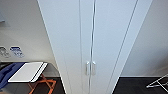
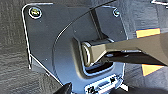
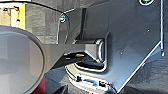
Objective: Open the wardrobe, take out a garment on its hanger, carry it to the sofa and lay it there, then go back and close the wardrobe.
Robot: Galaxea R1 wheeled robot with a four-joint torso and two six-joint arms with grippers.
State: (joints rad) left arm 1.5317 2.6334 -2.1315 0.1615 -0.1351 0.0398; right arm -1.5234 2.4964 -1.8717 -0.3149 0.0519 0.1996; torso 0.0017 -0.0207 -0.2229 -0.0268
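The wardrobe (image 1: pixel 95 37) stands right in front of me in the head view, tall and white, with both doors shut. Two short silver handles (image 1: pixel 90 68) sit side by side at the centre seam, low in the picture. Both wrist views look down past the robot's own dark plate onto dark carpet.
To the left of the wardrobe stands a white board on orange legs (image 1: pixel 28 72), with blue fabric (image 1: pixel 6 73) beside it. A thin metal rack (image 1: pixel 158 82) stands low at the right. White walls flank the wardrobe. Dark floor runs along its base.
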